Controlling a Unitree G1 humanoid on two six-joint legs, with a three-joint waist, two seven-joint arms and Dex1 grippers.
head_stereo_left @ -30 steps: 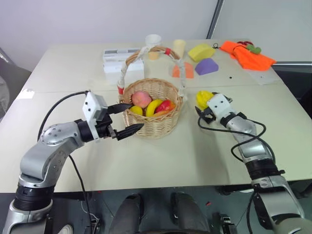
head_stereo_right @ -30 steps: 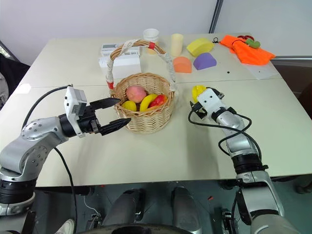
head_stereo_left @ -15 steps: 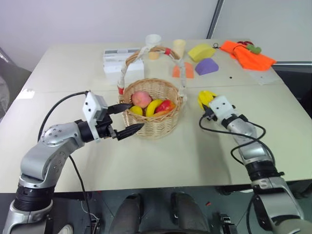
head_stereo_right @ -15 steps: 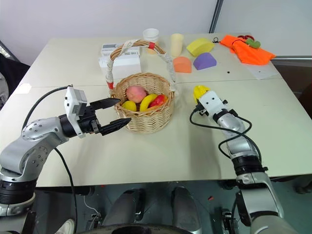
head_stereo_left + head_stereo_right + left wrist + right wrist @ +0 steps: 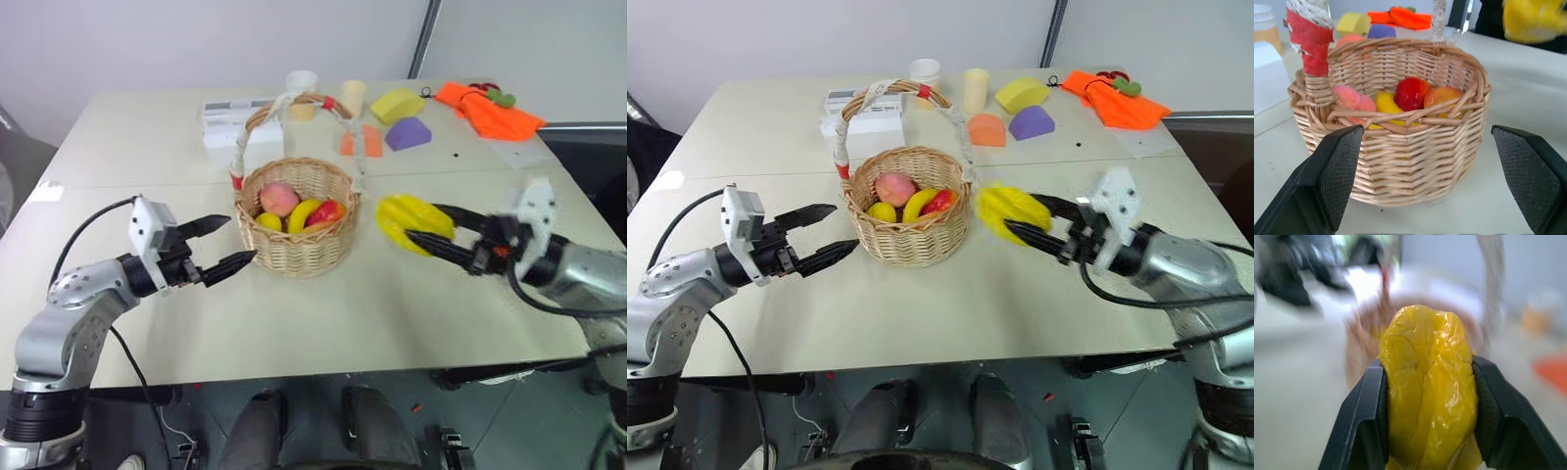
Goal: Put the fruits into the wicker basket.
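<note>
The wicker basket stands mid-table with its tall taped handle. Inside lie a pink peach, a yellow banana and a red-orange mango. My right gripper is shut on the ribbed yellow fruit and holds it in the air just right of the basket, fingers pointing toward it. In the right wrist view the yellow fruit sits squeezed between both fingers. My left gripper stands open left of the basket, a little apart from its wall.
At the back of the table stand a white box, two cups, yellow, purple and orange foam blocks, and an orange cloth. A cable trails from my left arm.
My right gripper closed on the yellow fruit, lifted it off the table and swung round to point at the basket. My left gripper drew slightly left, away from the basket.
</note>
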